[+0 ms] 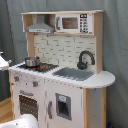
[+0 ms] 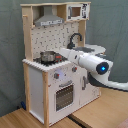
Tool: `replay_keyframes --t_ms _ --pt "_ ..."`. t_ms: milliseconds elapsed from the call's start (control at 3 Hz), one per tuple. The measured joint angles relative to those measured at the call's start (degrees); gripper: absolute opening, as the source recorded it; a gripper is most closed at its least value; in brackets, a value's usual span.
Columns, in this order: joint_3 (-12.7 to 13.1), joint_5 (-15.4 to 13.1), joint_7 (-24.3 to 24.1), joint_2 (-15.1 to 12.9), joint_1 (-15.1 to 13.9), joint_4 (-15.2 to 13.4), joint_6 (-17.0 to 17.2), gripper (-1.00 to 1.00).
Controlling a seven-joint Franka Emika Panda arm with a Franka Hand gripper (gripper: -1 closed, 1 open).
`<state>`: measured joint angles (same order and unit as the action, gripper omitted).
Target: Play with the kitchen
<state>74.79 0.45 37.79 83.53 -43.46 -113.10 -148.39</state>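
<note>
I had the arm (image 2: 87, 61) reaching in from the second exterior view's right, its white body with a glowing blue light stretched toward the kitchen (image 2: 55, 75). The hand (image 2: 63, 51) sat at the far tip of the arm, low over the kitchen's surface (image 2: 37, 62), and I could not tell whether its fingers stood open or closed. Just beyond the hand, toward the second exterior view's left, a small metal pot (image 2: 48, 56) rested on the red-ringed hob (image 2: 50, 60). Behind the hand rose the pegboard back (image 2: 52, 36), and the black faucet (image 2: 74, 39) curved up just past it, with the hood (image 2: 49, 20) and the microwave (image 2: 76, 11) well above. Below the hand was the oven door (image 2: 64, 95) with the knobs above it.

In the first exterior view the kitchen (image 1: 65, 95) filled the frame in front of a grey curtain (image 1: 116, 45): pot (image 1: 32, 61) on the hob (image 1: 42, 66), grey sink (image 1: 73, 73) beside it under the faucet (image 1: 85, 59). Only a white sliver of the arm (image 1: 4, 62) showed at the first exterior view's left edge, near the hob, and the hand itself was mostly out of sight there. The kitchen stood on a wooden floor (image 2: 30, 120).
</note>
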Motion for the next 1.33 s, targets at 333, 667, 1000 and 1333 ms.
replay_keyframes --t_ms 333,667,1000,1333 --pt "0.13 0.76 -3.37 -1.15 -2.12 2.71 3.08 1.0" --pt "0.46 2.91 -5.34 -2.28 -4.5 6.2 6.4 1.0" --pt "0.4 6.65 -5.55 -3.67 -7.37 10.29 9.75 1.0" --pt "-0.17 10.29 -5.53 -5.82 -10.83 13.52 12.57 1.0"
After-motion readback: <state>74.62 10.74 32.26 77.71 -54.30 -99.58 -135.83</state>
